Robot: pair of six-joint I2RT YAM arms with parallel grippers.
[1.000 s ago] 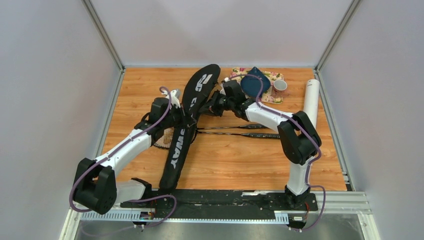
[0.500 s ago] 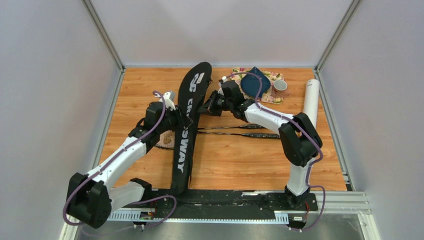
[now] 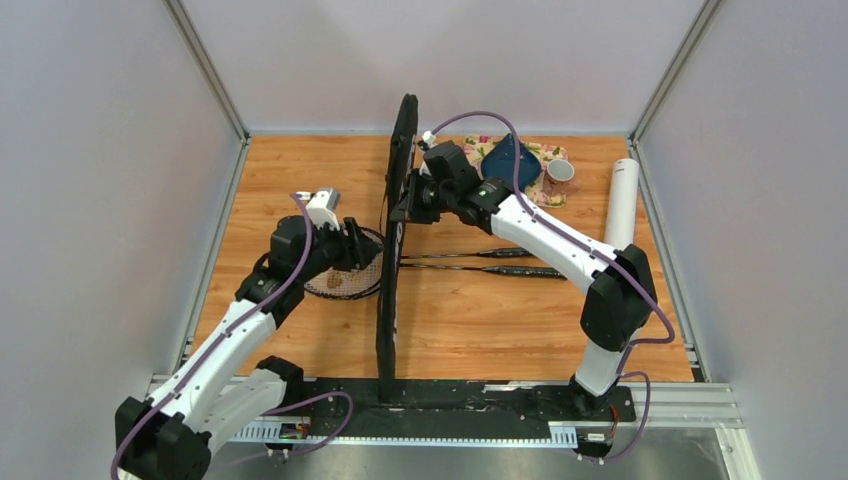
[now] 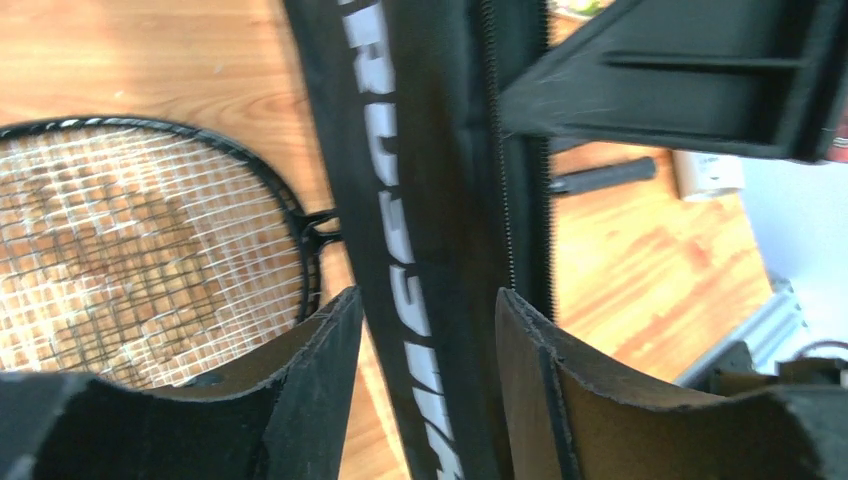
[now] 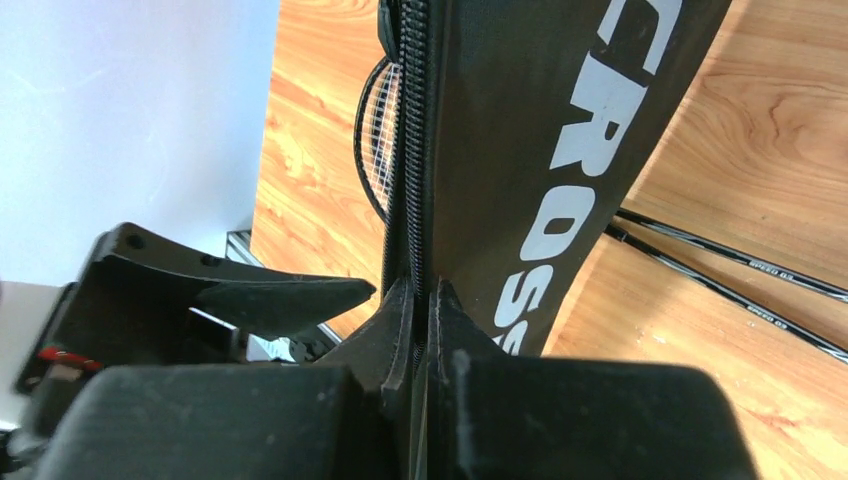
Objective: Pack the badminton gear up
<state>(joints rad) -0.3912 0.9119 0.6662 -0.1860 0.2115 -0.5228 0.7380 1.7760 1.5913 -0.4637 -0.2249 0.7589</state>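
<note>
The long black CROSSWAY racket cover [image 3: 392, 260] stands on its edge, running from the back wall toward the arm bases. My right gripper [image 3: 405, 195] is shut on its zipper edge [image 5: 418, 200] near the wide end. My left gripper [image 3: 362, 245] hovers just left of the cover, open; in the left wrist view the cover [image 4: 440, 200] shows beyond its fingertips [image 4: 335, 315], filling the space between them and reaching past the right one. Two black rackets lie flat, their heads [image 3: 345, 268] under my left gripper and their shafts [image 3: 470, 262] reaching right beneath the cover. The white tube [image 3: 622, 200] lies along the right wall.
A floral tray [image 3: 552, 155] with a blue cloth [image 3: 512, 162] and a small cup [image 3: 560, 172] sits at the back right, just behind my right forearm. Grey walls close in the wooden table [image 3: 470, 320] on three sides.
The cover lay slanted and flat with my left gripper shut on it. My left gripper has let go, opened and drawn back left, while my right gripper lifted the cover onto its edge.
</note>
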